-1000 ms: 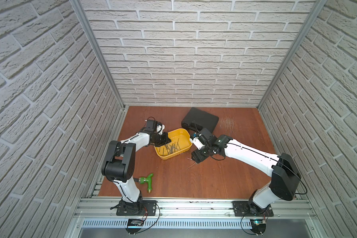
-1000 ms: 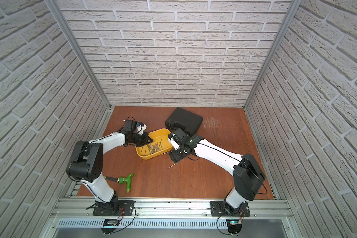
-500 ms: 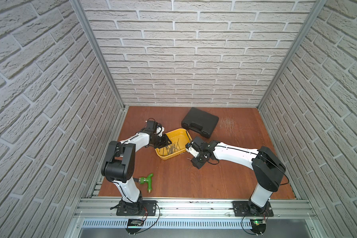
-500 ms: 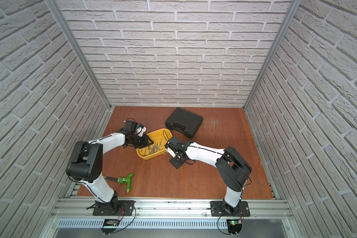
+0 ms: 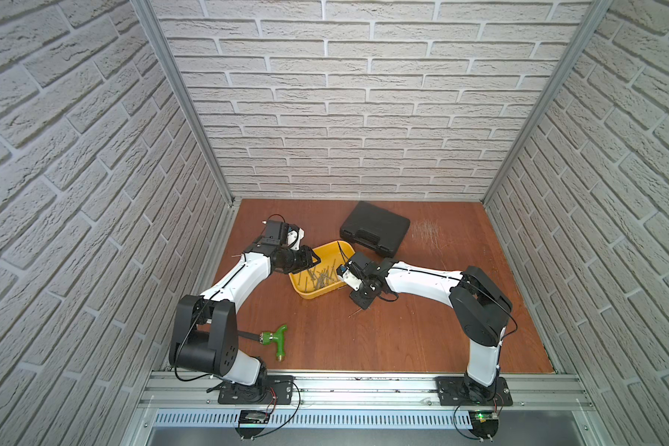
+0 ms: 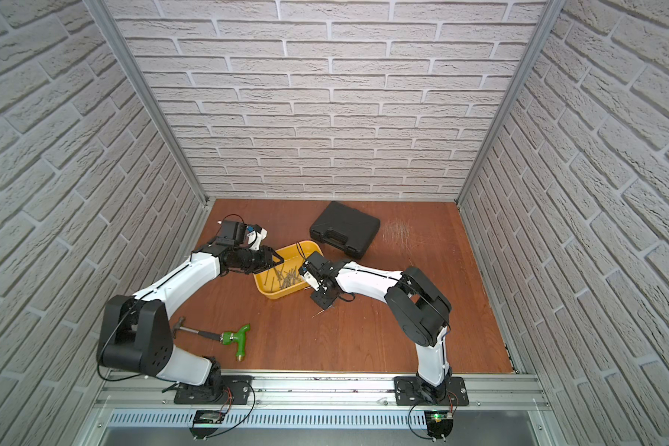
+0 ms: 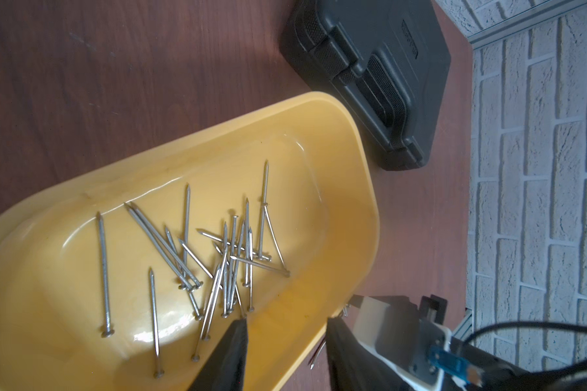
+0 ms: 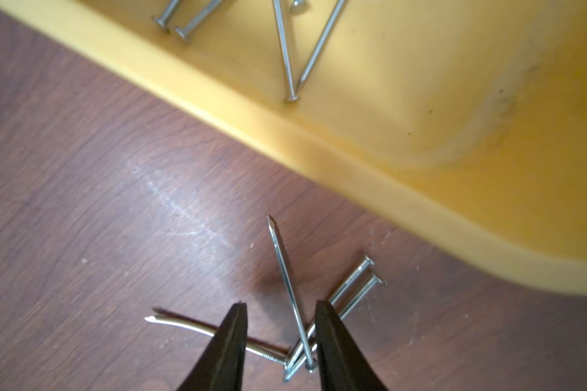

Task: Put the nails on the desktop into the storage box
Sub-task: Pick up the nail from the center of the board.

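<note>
Spanning the cell, the reddish wood counter (image 5: 402, 340) carries the yellow storage box (image 5: 317, 298), where most nails (image 7: 231, 257) already lie. Over one end the left tool (image 7: 287, 325) hangs spread and empty. Just outside the rim, the right tool (image 8: 281, 304) straddles a few crossed loose nails (image 8: 286, 281), jaws parted, pinching nothing yet. I'd centre on the crossing, stay low against the wood, close firmly, then lift straight so none slips.

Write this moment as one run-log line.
left gripper: open, over yellow tub | right gripper: open, straddling loose nails on board beside tub | other nails: in tub
</note>
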`<state>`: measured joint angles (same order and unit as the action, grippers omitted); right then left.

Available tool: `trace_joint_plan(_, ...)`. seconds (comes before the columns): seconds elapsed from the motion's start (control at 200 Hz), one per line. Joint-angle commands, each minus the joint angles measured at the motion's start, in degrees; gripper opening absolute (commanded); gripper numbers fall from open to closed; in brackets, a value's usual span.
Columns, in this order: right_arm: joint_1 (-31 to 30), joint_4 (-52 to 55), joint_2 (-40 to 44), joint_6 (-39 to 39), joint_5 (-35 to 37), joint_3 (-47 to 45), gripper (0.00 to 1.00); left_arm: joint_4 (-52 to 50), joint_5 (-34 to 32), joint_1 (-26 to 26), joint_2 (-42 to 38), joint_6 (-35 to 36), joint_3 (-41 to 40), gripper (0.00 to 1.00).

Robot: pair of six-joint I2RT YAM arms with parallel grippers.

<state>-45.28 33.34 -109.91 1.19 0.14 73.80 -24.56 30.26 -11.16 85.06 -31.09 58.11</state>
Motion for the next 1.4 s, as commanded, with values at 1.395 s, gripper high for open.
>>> trace_joint_plan(1.395,1.8,1.2,13.8,-5.4,-3.5,-2.1,0.02,5.5,4.1,2.7,-11.0,-5.2,-5.2,0.59)
